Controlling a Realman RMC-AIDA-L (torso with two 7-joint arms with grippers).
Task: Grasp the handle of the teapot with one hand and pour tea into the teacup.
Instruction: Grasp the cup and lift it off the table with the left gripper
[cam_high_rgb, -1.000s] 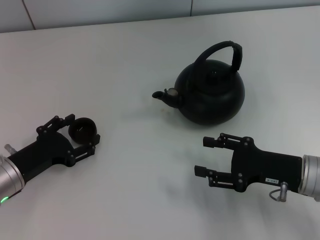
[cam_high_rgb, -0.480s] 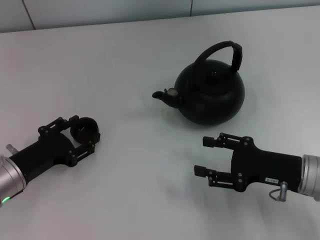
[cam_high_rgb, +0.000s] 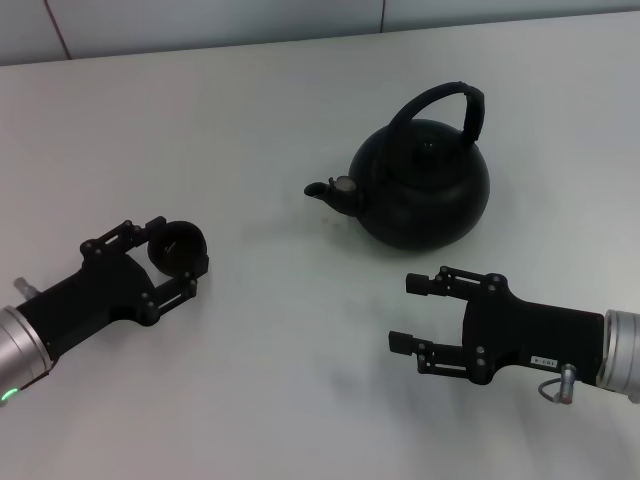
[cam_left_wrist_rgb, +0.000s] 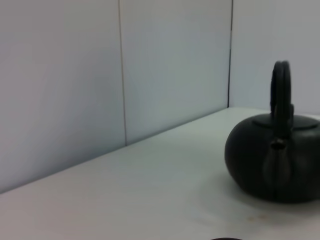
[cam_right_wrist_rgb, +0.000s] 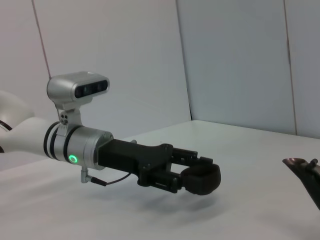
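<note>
Left pincer (cam_high_rgb: 172, 262): mine, low at the left of the worktop (cam_high_rgb: 250, 120), its fingers clamped on the teacup (cam_high_rgb: 178, 246). In the right wrist view the same pincer (cam_right_wrist_rgb: 197, 172) reaches out from the arm with the green ring light, and the teacup (cam_right_wrist_rgb: 202, 179) sits between its fingers, lifted clear of the worktop (cam_right_wrist_rgb: 150, 220) with a shadow beneath it.

Teacup: small, round and dark, mouth upward, well apart from the teapot (cam_high_rgb: 424, 184) and to the left of its spout (cam_high_rgb: 334, 190).

Right pincer (cam_high_rgb: 410, 312): mine too, at the lower right, fingers apart with nothing between them, pointing left. It hangs in front of the teapot, apart from it and touching nothing.

Teapot: round and black, standing upright on the worktop right of centre and farther back than both pincers. Its spout points left, toward the teacup's side. In the left wrist view the teapot (cam_left_wrist_rgb: 274, 159) faces the camera spout-first.

Handle (cam_high_rgb: 452, 108): a tall black arch standing upright over the lid, thicker on its right side; nothing grips it. In the left wrist view the handle (cam_left_wrist_rgb: 281, 97) is seen edge-on, a narrow hoop.

Worktop: pale and plain, meeting a light panelled wall (cam_left_wrist_rgb: 125, 70) at the back.
</note>
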